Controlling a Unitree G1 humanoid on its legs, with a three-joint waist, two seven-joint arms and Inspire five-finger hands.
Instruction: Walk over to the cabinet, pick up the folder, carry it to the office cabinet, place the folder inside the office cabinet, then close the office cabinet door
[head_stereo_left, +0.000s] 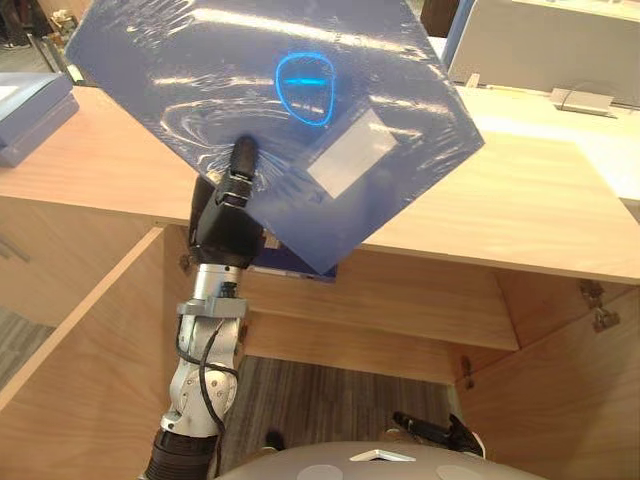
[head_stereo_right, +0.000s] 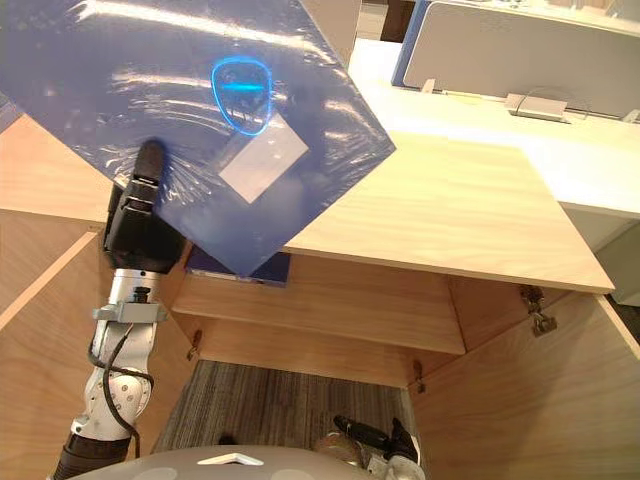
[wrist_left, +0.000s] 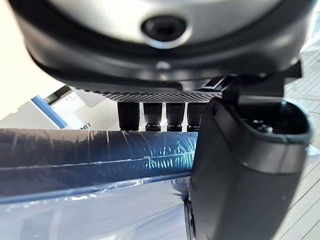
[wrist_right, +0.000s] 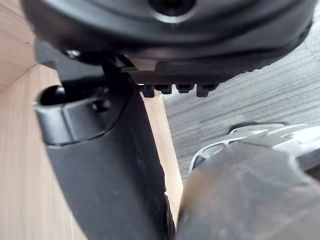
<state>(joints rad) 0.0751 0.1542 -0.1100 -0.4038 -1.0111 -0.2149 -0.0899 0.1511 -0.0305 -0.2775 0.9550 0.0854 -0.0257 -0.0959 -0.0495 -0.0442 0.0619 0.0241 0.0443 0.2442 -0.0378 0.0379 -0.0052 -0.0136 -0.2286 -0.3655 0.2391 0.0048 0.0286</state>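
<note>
Carry step, likely near its end: folder (head_stereo_left: 180, 90) pinched between thumb and fingers (wrist_left: 152, 116) of left hand (head_stereo_left: 225, 215), tilted above surface (head_stereo_left: 520, 200); next, lowering into open cabinet (head_stereo_left: 400, 300) below; right hand (wrist_right: 110, 190) low.

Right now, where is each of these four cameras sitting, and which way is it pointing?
Left eye view: on the head, looking down at the open wooden cabinet; the left hand holds up the blue folder.
Right eye view: beside it on the head; shares that whole scene, slightly shifted.
Left wrist view: on the left wrist, looking along its fingers and thumb pinching the folder's edge.
Right wrist view: on the right wrist, looking past the right hand at a wooden panel and grey floor.
</note>
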